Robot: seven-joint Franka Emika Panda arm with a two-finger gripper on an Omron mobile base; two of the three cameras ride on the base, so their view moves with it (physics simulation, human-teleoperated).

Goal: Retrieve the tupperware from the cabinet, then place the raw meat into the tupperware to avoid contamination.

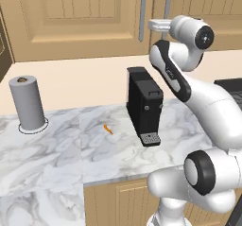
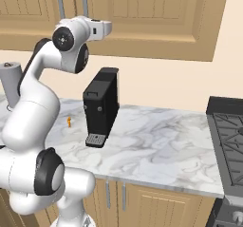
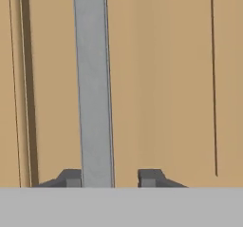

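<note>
My gripper [image 3: 110,178] is raised against the cabinet [image 1: 71,12], straddling one of its long vertical silver bar handles [image 3: 95,88]. The left fingertip [image 3: 71,178] sits right against the bar. A gap remains between the bar and the right fingertip [image 3: 149,178], so the jaws stand open around it. The same handle [image 1: 143,10] runs down beside the white hand [image 1: 158,25] in the left base view. The cabinet doors are shut and the tupperware is hidden. The raw meat [image 1: 108,129], a tiny orange sliver, lies on the marble counter [image 1: 56,149] left of the coffee machine, also seen as the raw meat [image 2: 69,121].
A black coffee machine [image 1: 144,107] stands on the counter under the arm. A grey paper-towel roll [image 1: 27,102] stands at the far left. A dark stove [image 2: 228,136] borders the counter on the right. Lower cabinet doors [image 2: 142,202] run below.
</note>
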